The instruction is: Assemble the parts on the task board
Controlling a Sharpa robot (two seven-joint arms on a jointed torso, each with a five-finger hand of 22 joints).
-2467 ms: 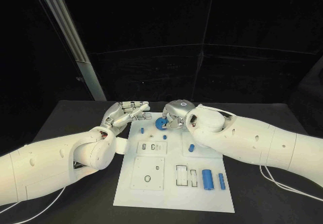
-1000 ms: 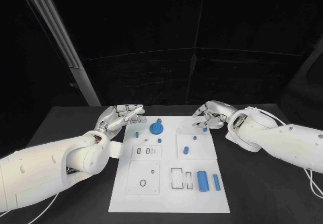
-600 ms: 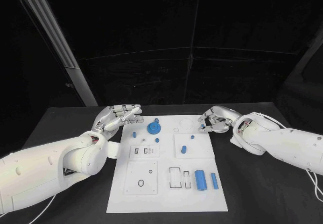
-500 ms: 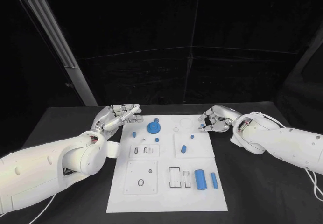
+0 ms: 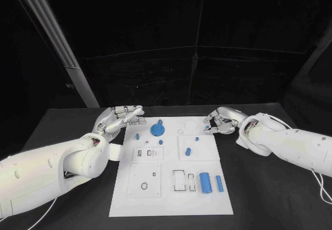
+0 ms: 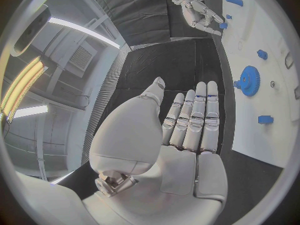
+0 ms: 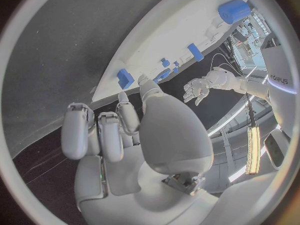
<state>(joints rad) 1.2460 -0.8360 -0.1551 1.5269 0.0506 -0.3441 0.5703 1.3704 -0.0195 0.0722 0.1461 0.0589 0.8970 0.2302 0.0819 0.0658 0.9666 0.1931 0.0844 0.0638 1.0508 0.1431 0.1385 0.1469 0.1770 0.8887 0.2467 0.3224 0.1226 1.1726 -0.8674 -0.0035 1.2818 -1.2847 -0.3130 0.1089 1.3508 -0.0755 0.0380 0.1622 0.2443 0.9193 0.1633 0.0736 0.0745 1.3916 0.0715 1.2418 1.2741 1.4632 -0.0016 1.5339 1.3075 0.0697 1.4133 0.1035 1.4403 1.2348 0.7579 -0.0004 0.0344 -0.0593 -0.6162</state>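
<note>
Nearest me on the task board, two blue cylinders, a thick one and a thin one, lie loose on their sides just beside a pair of rectangular slots, which look unfilled; I judge those two still wait to be seated. The square plate to their left shows a dark ring and nothing blue in it. Further up, a small blue peg lies on the right-hand plate, and small blue pieces stand nearby. At the far end the blue gear sits flat on the board, seemingly placed, so the job looks partly done. Beyond the board's far corners, the left hand hangs released, fingers straight and together, holding nothing; the right hand has its fingers curled in, and I see a small blue block between its thumb and fingertips.
</note>
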